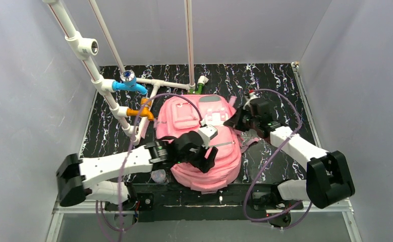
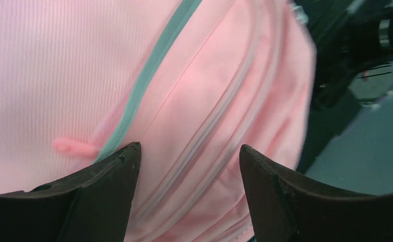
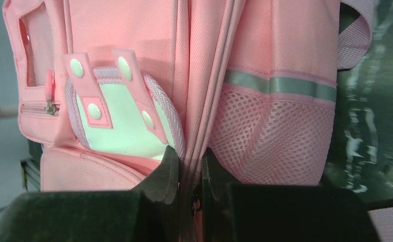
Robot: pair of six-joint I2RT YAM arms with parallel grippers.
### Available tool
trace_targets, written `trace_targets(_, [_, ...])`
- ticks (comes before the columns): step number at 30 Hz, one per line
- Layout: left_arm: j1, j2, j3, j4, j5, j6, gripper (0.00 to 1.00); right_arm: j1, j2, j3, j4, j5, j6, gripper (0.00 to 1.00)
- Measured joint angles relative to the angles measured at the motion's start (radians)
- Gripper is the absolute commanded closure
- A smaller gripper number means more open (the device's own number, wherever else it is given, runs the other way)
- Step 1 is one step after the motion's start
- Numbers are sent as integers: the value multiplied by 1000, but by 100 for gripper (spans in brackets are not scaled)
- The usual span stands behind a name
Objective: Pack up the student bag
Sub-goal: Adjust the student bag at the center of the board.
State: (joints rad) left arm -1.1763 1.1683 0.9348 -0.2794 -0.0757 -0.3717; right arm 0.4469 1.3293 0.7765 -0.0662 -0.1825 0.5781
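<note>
2 arms were on the student bag [image 1: 184, 118], which lay front pockets up mid-table [image 1: 103, 136], just beside the white pipe frame [image 1: 91, 65]. Left gripper [image 2: 190, 151] hung over the bag's front by a grey trim stripe [image 2: 149, 85], jaws wide, nothing between them. Right gripper [image 3: 190, 164] was at the bag's right side, jaws narrow, pinching a pink seam ridge beside the mesh pocket [image 3: 275, 136].

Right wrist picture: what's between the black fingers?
A zipper seam of the large pink fabric backpack, pinched in the right gripper, shown in the right wrist view.
</note>
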Motion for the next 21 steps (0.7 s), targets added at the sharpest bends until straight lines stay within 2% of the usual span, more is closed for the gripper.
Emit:
trace_targets(4, [-9,185,1,42,-101,-50,30,-130,-77,-53,-4,62,55,99])
trace_targets(5, [-8,229,19,55,-137,-52,29,-154,-91,-53,-19,98,56,94])
trace_targets(7, [7,321,81,75,-195,-52,28,-191,-114,-53,-43,166,50,59])
trace_targets(8, [19,365,116,78,-208,-52,27,-206,-128,-53,-55,193,44,49])
trace_targets(11, [53,474,191,66,-214,-44,18,-238,-171,-39,-153,237,-4,27])
trace_targets(13, [87,521,205,64,-211,-19,17,-245,-197,0,-270,245,-59,16])
trace_targets(16, [171,560,236,43,-194,19,17,-241,-290,52,-394,234,-185,11])
trace_targets(17, [237,578,273,25,-187,53,18,-241,-347,55,-414,214,-242,26])
trace_targets(19, [280,565,262,19,-178,81,17,-240,-372,39,-402,77,-335,23])
trace_targets(21, [291,531,219,45,-145,91,17,-232,-353,-25,-278,-94,-436,15])
